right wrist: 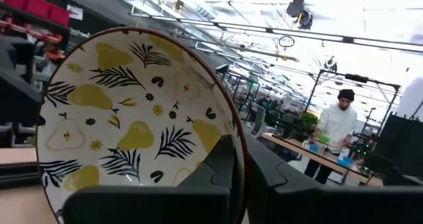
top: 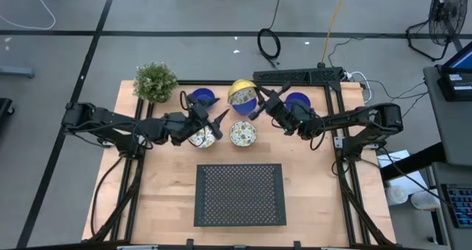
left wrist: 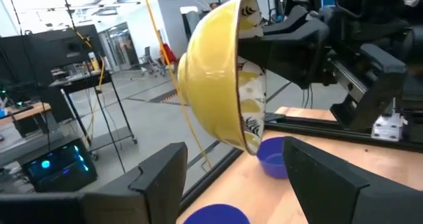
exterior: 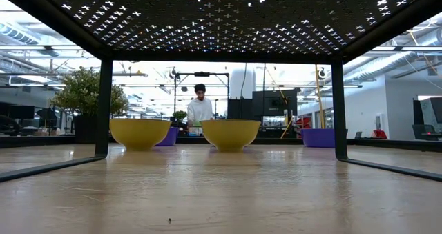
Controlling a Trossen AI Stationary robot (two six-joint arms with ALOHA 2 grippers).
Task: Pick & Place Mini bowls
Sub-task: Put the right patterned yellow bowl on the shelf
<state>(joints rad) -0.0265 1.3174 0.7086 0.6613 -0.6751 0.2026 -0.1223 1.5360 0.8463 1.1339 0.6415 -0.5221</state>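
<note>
one patterned bowl [top: 242,94] held off the tabletop [top: 162,198] at 12 o'clock, tipped on edge, rim vertical, yellow outside toward left hand [top: 216,122]. right hand [top: 259,102] clamped on its rim. left hand open, holding nothing, over another patterned bowl [top: 202,138].

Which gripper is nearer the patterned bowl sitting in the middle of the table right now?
Left. The left gripper hovers open just beside the patterned bowl, toward the plant side. The right gripper is farther back, shut on the rim of a tilted yellow bowl.
</note>
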